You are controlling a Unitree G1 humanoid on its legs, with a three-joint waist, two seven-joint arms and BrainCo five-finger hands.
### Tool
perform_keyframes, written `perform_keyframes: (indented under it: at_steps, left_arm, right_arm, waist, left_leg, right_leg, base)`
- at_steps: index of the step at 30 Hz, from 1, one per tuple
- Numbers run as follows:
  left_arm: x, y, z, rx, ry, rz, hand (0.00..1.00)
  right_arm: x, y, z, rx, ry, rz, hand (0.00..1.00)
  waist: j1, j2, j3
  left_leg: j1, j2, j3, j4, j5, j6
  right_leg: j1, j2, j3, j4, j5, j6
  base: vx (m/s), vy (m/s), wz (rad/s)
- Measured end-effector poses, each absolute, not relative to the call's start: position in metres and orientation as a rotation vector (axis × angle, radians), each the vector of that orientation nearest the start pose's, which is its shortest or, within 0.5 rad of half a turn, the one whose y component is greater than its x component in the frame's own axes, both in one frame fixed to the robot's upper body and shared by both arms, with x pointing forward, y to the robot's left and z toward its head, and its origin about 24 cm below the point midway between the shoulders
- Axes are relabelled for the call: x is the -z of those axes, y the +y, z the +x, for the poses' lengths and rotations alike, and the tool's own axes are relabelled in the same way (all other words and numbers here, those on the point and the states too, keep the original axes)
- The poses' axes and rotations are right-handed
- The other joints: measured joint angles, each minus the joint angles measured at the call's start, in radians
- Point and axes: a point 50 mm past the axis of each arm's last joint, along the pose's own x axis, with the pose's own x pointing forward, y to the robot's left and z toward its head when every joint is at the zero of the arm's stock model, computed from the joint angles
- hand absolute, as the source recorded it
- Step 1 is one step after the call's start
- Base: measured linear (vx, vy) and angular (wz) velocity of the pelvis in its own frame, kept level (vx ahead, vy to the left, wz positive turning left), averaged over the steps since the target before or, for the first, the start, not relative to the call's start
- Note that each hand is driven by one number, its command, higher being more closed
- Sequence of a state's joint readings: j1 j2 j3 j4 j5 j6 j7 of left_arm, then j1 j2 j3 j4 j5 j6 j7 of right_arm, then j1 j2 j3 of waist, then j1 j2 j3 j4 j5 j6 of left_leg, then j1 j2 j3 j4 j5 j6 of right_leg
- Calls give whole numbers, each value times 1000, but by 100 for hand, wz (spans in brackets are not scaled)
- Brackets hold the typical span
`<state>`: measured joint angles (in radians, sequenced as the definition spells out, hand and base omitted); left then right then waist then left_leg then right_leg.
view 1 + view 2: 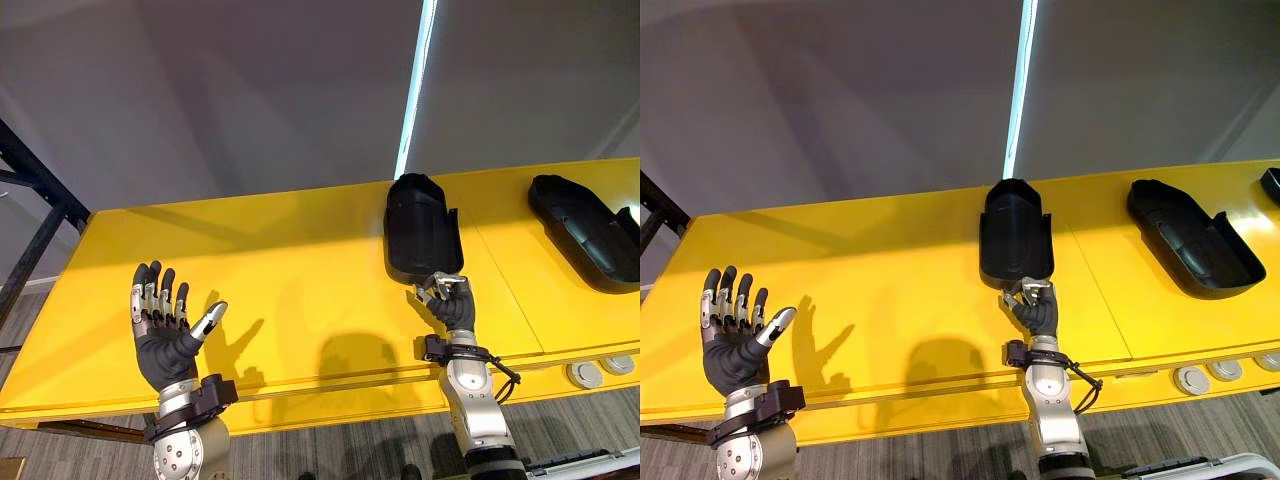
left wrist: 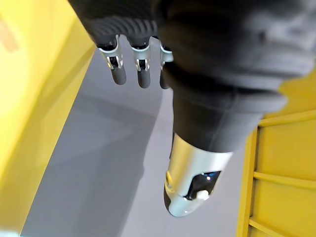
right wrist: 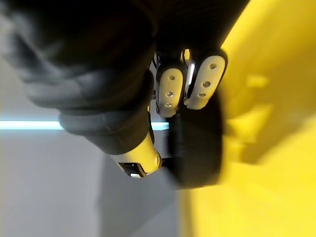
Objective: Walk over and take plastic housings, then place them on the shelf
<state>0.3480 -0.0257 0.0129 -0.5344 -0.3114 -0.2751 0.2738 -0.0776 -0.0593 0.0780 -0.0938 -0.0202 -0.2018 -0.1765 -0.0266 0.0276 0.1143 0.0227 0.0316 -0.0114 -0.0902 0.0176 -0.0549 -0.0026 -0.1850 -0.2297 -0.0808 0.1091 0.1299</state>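
Plastic housings, three counted, all black and all lying on the yellow tabletop [image 1: 280, 270]. The first housing [image 1: 422, 232] sits about mid-width, with its long side running away from the robot. The second housing [image 1: 585, 232] lies well apart to the right, hollow side up and set at an angle. The third housing [image 1: 1271, 184] is cut off by the right edge of the right eye view, so little of it can be assessed.

The right robot hand [image 1: 452, 305] is at the near end of the first housing. Its fingers and thumb are curled together and push against that housing's near rim. The housing itself rests flat on the tabletop.

The left robot hand [image 1: 165, 335] is held up over the near left part of the tabletop, fingers straight and spread, thumb out to the side, holding nothing.

Three round grey discs [image 1: 1225, 370] are set in a row at the tabletop's near right edge. One dark metal frame [image 1: 35, 190] stands at the far left. One bright light strip [image 1: 415, 90] runs up the grey wall behind.
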Motion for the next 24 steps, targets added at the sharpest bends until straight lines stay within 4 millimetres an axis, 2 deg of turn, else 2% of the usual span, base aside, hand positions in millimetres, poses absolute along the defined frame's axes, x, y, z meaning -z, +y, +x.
perform_keyframes:
  at_steps: [3, 5, 8, 10, 14, 16, 17, 19, 21, 23, 24]
  left_arm:
    - [-115, 189, 171, -390, -458, -357, 0]
    - [-117, 188, 171, -388, -469, -357, 0]
    - [-123, 186, 170, -372, -494, -344, 0]
    - [-127, 180, 173, -338, -510, -349, 0]
    - [-135, 161, 178, -240, -535, -358, 0]
    - [-138, 152, 180, -194, -553, -363, 0]
    - [-139, 152, 181, -190, -555, -361, 0]
    - [-137, 149, 184, -173, -550, -357, 0]
    - [-134, 148, 187, -160, -541, -350, 0]
    - [-128, 149, 191, -158, -520, -332, 0]
    - [-128, 150, 191, -159, -519, -330, 0]
  right_arm:
    - [-122, -120, 254, -43, -486, -13, 0]
    - [-126, -112, 251, -83, -513, 2, 0]
    - [-125, -112, 251, -86, -511, 11, 0]
    - [-122, -120, 247, -55, -498, 13, 0]
    - [-107, -162, 227, 139, -435, 18, 0]
    - [-92, -197, 210, 301, -368, 3, 0]
    - [-91, -200, 208, 317, -365, -1, 0]
    - [-91, -219, 195, 407, -361, -18, 0]
    - [-94, -229, 187, 453, -369, -40, 0]
    - [-96, -230, 185, 473, -379, -55, 0]
    - [-96, -230, 185, 474, -378, -56, 0]
  waist:
    - [-1, -9, -1]
    - [-2, -11, -2]
    - [-5, -15, -5]
    - [-6, -19, -10]
    - [-24, -30, -29]
    - [-57, -34, -44]
    - [-60, -34, -44]
    - [-76, -31, -51]
    - [-83, -33, -55]
    - [-109, -33, -55]
    - [-109, -32, -55]
  left_leg:
    - [3, 2, 5, 0, 0, 0]
    - [3, 2, 6, 0, 0, 0]
    - [6, 2, 9, 1, -1, -1]
    - [9, 3, 15, 1, -3, -3]
    - [35, 8, 71, 4, -12, -12]
    - [66, 18, 150, 5, -31, -15]
    - [71, 20, 162, 5, -34, -16]
    - [100, 35, 256, 14, -57, -25]
    - [119, 48, 352, 35, -84, -33]
    - [122, 75, 471, 107, -140, -46]
    - [122, 79, 482, 117, -146, -48]
  right_leg:
    - [0, 2, 2, 0, 0, 0]
    - [1, 2, 2, 0, 0, 0]
    - [2, 2, 5, 0, 0, 0]
    - [2, 3, 17, 0, 0, 0]
    - [-3, 10, 60, 2, 0, 0]
    - [-16, 26, 135, 8, 2, -2]
    - [-19, 29, 145, 9, 2, -3]
    - [-48, 56, 240, 25, 7, -8]
    - [-74, 86, 334, 26, 22, -17]
    - [-107, 131, 450, 25, 46, -22]
    - [-110, 137, 463, 25, 48, -23]
  base:
    - [1, 9, -2]
    - [0, 0, 0]
    - [0, 4, -2]
    - [3, 10, -10]
    - [19, 20, -34]
    - [6, 33, -86]
    - [-9, 25, -104]
    - [-18, 10, -123]
    - [-29, -4, -150]
    - [-21, -35, -154]
    - [3, -61, -172]
